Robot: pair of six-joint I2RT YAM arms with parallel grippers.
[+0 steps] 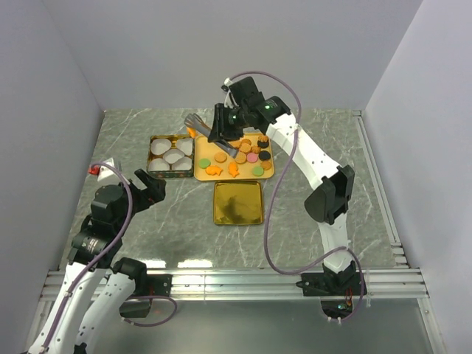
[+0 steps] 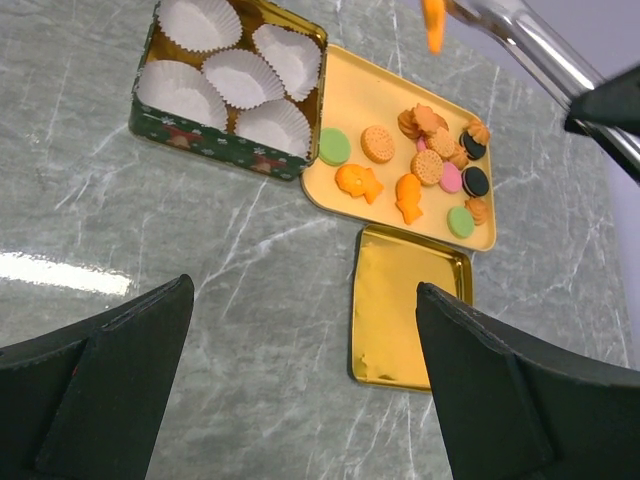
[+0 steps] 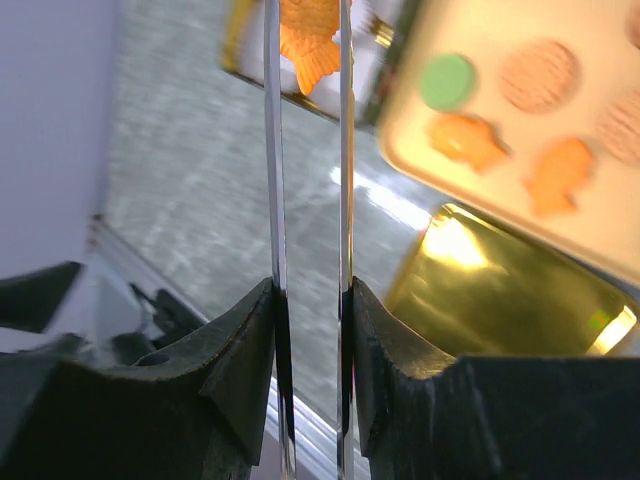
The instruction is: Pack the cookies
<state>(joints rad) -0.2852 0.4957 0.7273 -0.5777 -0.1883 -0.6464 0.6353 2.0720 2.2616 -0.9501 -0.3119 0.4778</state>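
Two pale lilac walls (image 1: 59, 74) flanking a grey veined worktop (image 1: 133, 221). Spread on a yellow tray (image 2: 365, 95) beside a green tin (image 2: 200, 140) of paper cups: cookies (image 2: 425, 165), orange rounds and fish, some green, pink, dark. Right fingers (image 3: 240, 340) clamped on metal tongs (image 3: 271, 150), those pinching one orange fish cookie (image 3: 310, 40) aloft near the tin. Left fingers (image 2: 120, 380) spread wide, holding nothing.

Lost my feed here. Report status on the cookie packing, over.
Left end effector open, idle. Right end effector shut on tongs. Tongs pinch orange fish cookie, aloft near the tin. No obstruction seen.
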